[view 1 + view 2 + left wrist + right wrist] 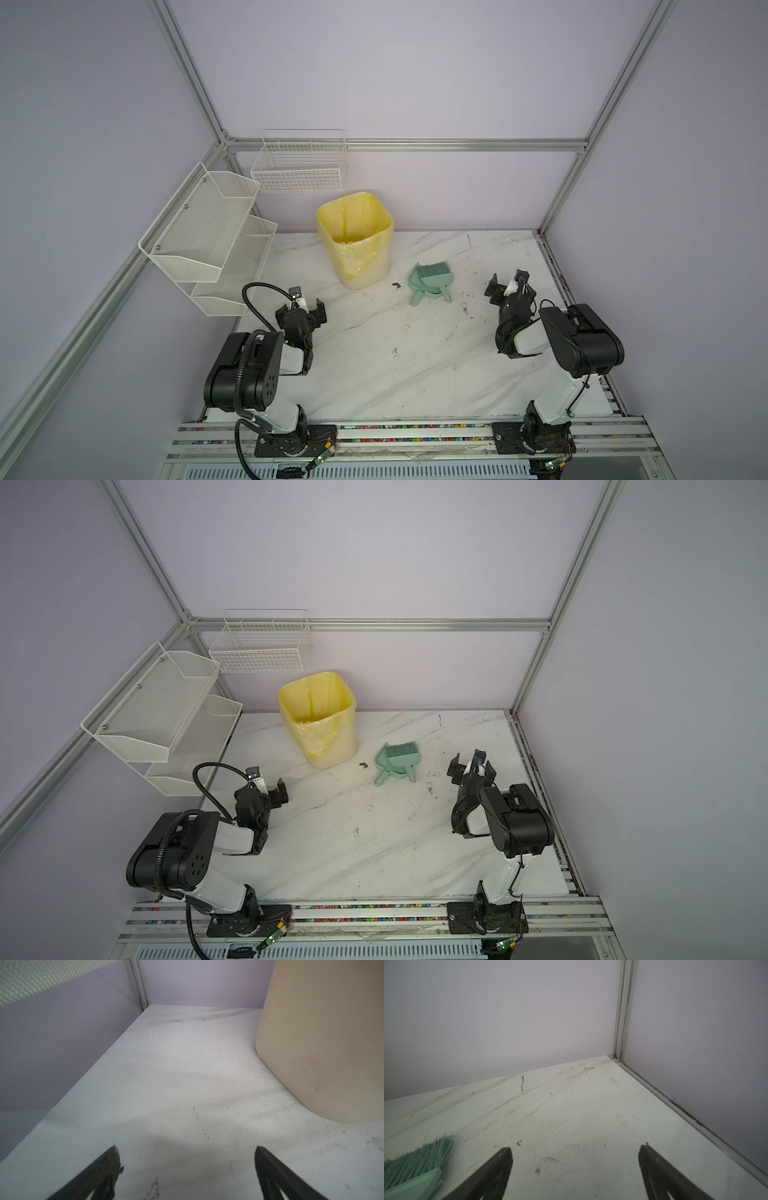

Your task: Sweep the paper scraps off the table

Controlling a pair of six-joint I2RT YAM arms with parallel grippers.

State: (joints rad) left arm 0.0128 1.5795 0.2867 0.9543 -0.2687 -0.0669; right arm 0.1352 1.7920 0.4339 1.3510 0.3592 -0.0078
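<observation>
Yellow bag [347, 226] lines the bin [377, 272]; green dustpan [417, 284] holds a brush [433, 271]. Left end effector [308, 304] and right end effector [507, 284] gape, unladen, flanking open surface [374, 374].

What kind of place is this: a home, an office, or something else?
Probably a robot test cell, not a home: a left arm and a right arm bolted to an aluminium rail, plain walls in a metal frame, and a scuffed table.

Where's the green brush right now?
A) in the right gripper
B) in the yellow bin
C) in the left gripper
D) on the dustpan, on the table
D: the brush lies on the dustpan on the table; the left gripper and right gripper are open, holding nothing.
</observation>
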